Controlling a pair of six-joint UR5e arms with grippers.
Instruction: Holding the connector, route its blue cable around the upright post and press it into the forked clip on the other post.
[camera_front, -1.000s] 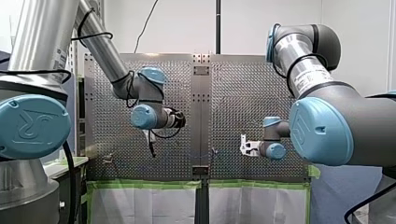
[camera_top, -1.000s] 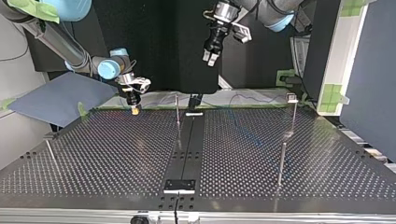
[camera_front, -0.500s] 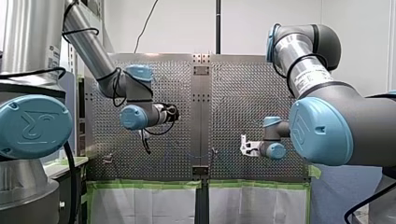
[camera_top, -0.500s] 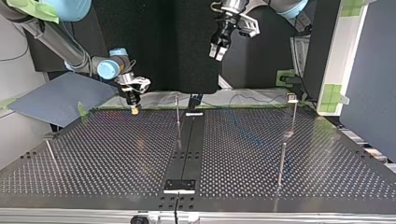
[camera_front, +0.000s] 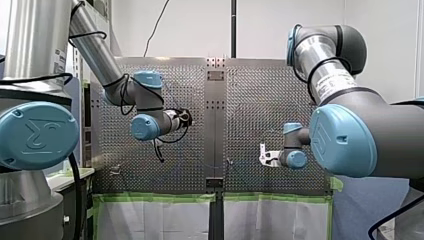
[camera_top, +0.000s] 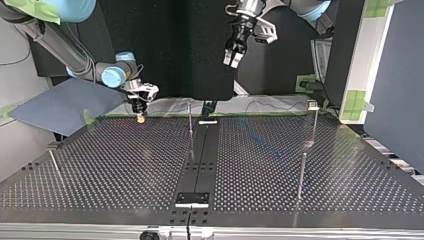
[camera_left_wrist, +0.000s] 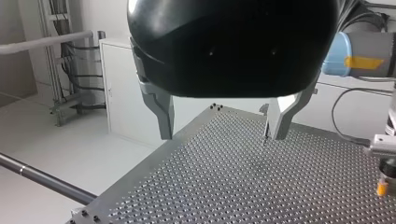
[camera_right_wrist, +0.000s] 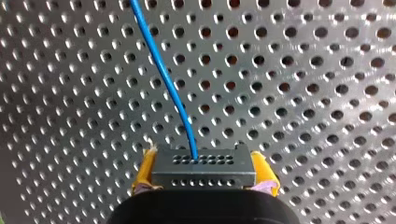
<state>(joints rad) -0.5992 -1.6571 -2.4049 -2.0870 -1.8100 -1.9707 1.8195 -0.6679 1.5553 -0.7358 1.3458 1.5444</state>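
In the right wrist view a dark grey connector (camera_right_wrist: 203, 168) sits between my right gripper's (camera_right_wrist: 205, 179) yellow pads (camera_right_wrist: 264, 171), which are shut on it. Its blue cable (camera_right_wrist: 170, 88) runs from the connector out over the perforated table. In the top view my right gripper (camera_top: 140, 117) hangs low over the table's far edge at the left. A thin upright post (camera_top: 189, 117) stands near the middle. A post with a clip head (camera_top: 312, 104) stands at the right. My left gripper (camera_top: 233, 57) is high above the table, open and empty, its metal fingers (camera_left_wrist: 164, 114) wide apart.
Two more thin posts stand on the table in the top view, one at the right front (camera_top: 301, 175) and one at the left (camera_top: 54, 162). A dark centre strip (camera_top: 200, 160) runs down the perforated table (camera_top: 125, 170). Green tape marks the far edge.
My left arm has lifted its gripper higher and a little toward the top view's right. My right gripper has edged slightly to the top view's left, still holding the connector.
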